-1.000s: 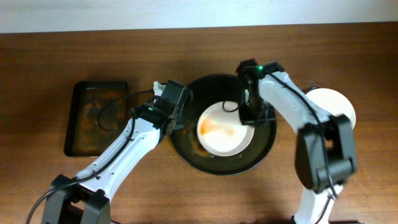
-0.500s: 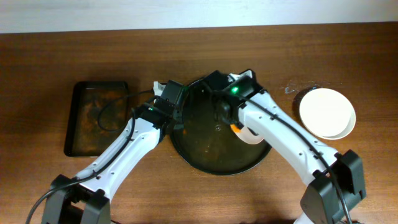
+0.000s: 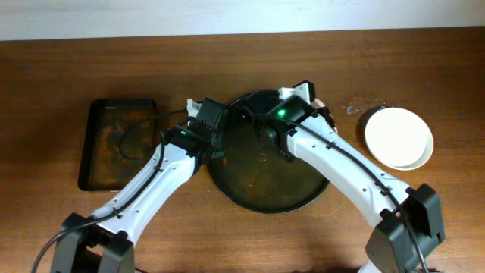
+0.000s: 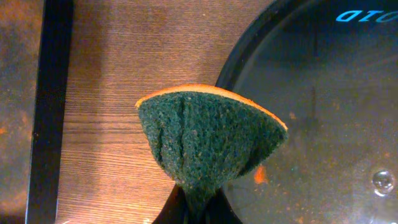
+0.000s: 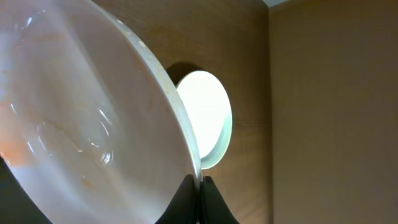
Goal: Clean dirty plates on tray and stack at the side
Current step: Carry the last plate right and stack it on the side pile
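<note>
My right gripper (image 5: 199, 182) is shut on the rim of a dirty plate (image 5: 81, 124), a white plate with faint orange smears, held tilted on edge. Overhead, the right gripper (image 3: 307, 98) is over the back right rim of the round black tray (image 3: 265, 189), and the arm hides most of the plate. The tray holds water with orange specks. A stack of white plates (image 3: 399, 136) lies on the table to the right and also shows in the right wrist view (image 5: 208, 118). My left gripper (image 4: 199, 208) is shut on a green sponge with an orange back (image 4: 208, 137) at the tray's left rim (image 4: 249, 50).
A smaller rectangular black tray (image 3: 117, 144) with orange residue lies at the left; its edge shows in the left wrist view (image 4: 53, 112). Small wet specks lie on the wood (image 3: 356, 108) left of the plate stack.
My right gripper has lifted the plate off the round tray, tipped it on edge and carried it toward the tray's back right rim. The left arm has not moved.
</note>
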`<control>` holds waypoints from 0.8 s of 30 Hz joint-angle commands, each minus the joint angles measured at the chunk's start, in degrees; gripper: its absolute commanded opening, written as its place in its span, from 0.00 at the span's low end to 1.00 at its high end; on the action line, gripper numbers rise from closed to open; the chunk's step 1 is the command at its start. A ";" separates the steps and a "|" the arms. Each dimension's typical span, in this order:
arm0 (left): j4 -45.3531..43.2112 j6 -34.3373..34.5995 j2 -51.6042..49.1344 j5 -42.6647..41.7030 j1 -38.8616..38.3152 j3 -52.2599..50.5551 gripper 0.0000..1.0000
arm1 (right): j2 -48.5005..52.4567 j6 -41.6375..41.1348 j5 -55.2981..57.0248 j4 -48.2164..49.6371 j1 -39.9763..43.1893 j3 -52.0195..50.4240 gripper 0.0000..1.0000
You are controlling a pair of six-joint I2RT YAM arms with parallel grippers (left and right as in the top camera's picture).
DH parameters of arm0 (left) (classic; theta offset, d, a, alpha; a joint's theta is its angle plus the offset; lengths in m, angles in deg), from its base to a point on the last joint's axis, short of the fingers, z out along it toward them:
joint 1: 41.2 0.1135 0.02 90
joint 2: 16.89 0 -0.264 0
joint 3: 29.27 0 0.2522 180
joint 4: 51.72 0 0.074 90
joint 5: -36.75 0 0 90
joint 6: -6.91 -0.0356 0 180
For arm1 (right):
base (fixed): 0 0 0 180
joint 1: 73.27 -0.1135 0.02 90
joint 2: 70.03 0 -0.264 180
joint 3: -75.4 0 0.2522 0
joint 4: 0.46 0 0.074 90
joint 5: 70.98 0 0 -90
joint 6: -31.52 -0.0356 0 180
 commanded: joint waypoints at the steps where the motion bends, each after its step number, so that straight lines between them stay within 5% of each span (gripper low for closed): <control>1: -0.04 0.52 1.42 -0.17 0.11 0.33 0.00 | -1.51 -4.33 -7.67 -0.13 6.01 0.70 0.04; 6: -0.02 0.52 1.42 -0.17 0.11 0.33 0.00 | -3.82 -5.05 -22.43 3.02 20.41 0.94 0.04; 10: -0.04 0.52 1.42 -0.20 0.11 0.33 0.00 | -4.50 -4.85 -34.21 7.80 47.69 0.92 0.04; 17: -0.04 0.52 1.42 -0.17 0.11 0.33 0.00 | -4.35 -4.85 -37.27 10.84 59.78 0.92 0.04; 19: -0.04 0.52 1.42 -0.20 0.11 0.33 0.00 | -4.33 -4.85 -38.47 11.47 60.28 0.90 0.14; 22: -0.02 0.52 1.42 -0.20 0.11 0.33 0.00 | -4.33 -4.85 -38.73 11.17 60.13 0.90 0.65; 24: 0.02 0.52 1.42 -0.20 0.11 0.33 0.00 | -4.33 -4.33 -39.82 10.36 60.13 0.90 0.70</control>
